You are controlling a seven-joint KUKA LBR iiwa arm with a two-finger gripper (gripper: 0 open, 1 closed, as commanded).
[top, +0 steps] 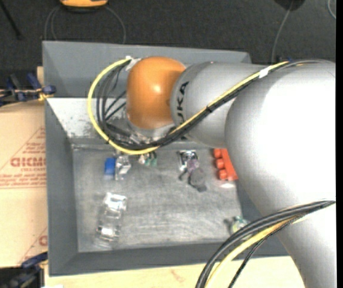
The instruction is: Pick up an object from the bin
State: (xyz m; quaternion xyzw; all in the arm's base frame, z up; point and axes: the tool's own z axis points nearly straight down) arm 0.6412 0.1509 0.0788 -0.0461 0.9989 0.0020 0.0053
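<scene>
My gripper (134,151) pokes out below the arm's wrist at the back left of the bin floor, mostly covered by the wrist. Directly under it lie a small blue block (109,168) with a silvery piece (123,168) touching its right side, and a small green thing (151,159) just to the right. The gripper hangs over this little group; whether it touches any of them is hidden. A shiny metal and purple thing (189,162) with a dark part (198,181) lies further right.
A clear plastic thing (111,216) lies at the front left of the floor. An orange-red block (223,164) sits against the right wall under the arm. A small greenish metal bit (237,224) is at the front right corner. The big arm covers the bin's right side.
</scene>
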